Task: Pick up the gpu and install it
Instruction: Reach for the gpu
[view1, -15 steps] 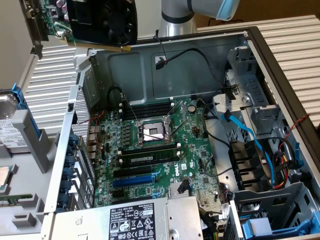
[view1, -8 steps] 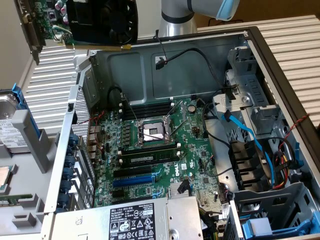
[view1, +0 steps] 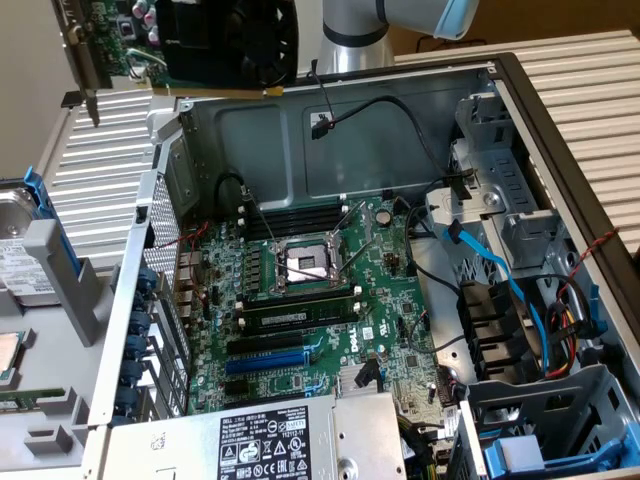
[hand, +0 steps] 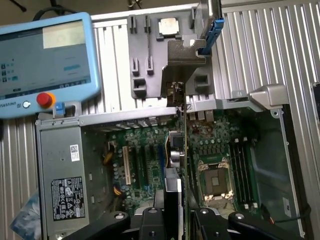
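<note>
The gpu (view1: 225, 40) hangs in the air above the open computer case's far wall, its black fan shroud facing the camera, with green board and silver bracket toward the exterior view's left. In the wrist view the gpu (hand: 176, 165) shows edge-on, and my gripper (hand: 177, 217) is shut on it, one black finger (hand: 152, 220) on each side. Beneath it lies the large green motherboard (view1: 300, 300) with its expansion slots (view1: 265, 360), also seen in the wrist view as the motherboard (hand: 210, 150). The card is well clear of the slots.
A power supply (view1: 270, 440) sits at the case's near end. Blue and black cables (view1: 500, 270) and a drive cage (view1: 540, 420) fill the exterior view's right. A hard drive (view1: 20, 250) lies outside the case. A teach pendant (hand: 45, 60) rests on the ribbed table.
</note>
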